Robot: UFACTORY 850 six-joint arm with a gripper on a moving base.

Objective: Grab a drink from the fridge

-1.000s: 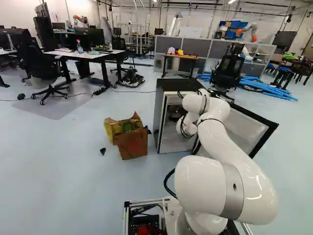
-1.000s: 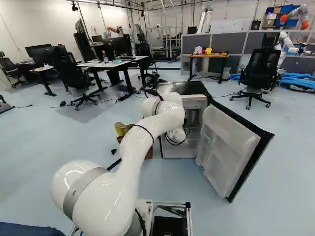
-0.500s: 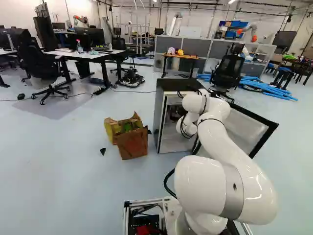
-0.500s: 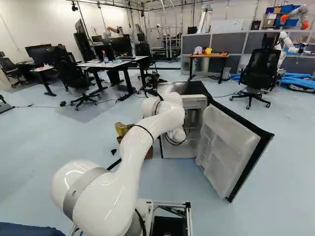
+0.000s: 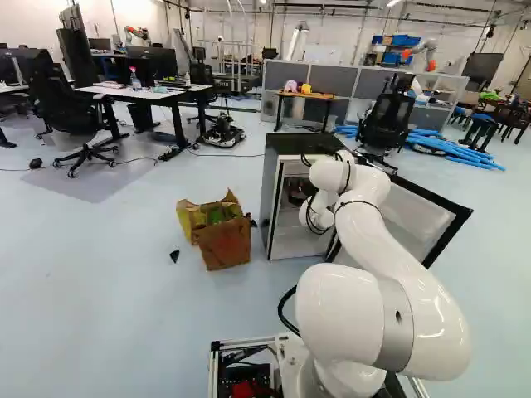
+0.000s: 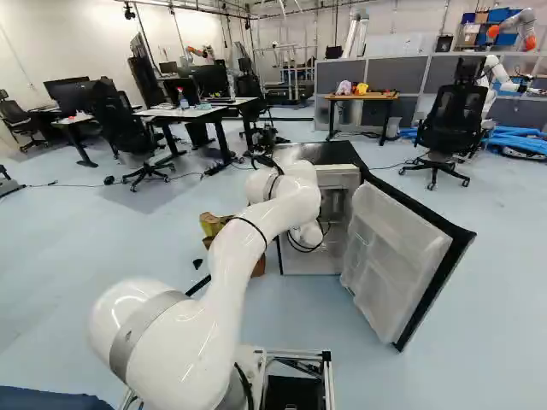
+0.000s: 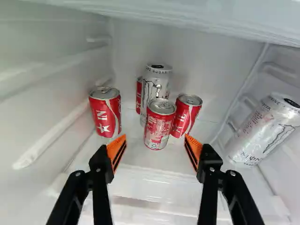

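The open fridge (image 5: 284, 157) has my gripper (image 5: 299, 192) inside it, a dark shape partly hidden by the arm in the left base view. In the wrist view, my gripper (image 7: 154, 144) stands open with nothing held. Just ahead of the gap between its orange pads is an upright small red can (image 7: 159, 125). Close beside that is another red can (image 7: 187, 116). A tall silver can (image 7: 155, 83) rises behind them, partly covering one more red can (image 7: 138, 96). A separate red can (image 7: 105, 112) stands near one side wall. By the opposite wall a silver can (image 7: 263, 131) appears tilted.
The fridge door (image 6: 402, 256) stands wide open, right of the arm. A brown paper bag (image 5: 224, 243) is on the floor left of the fridge. Inside, walls (image 7: 42, 103) flank the gripper. Farther off are office chairs (image 6: 451, 120), desks and another robot (image 6: 504, 73).
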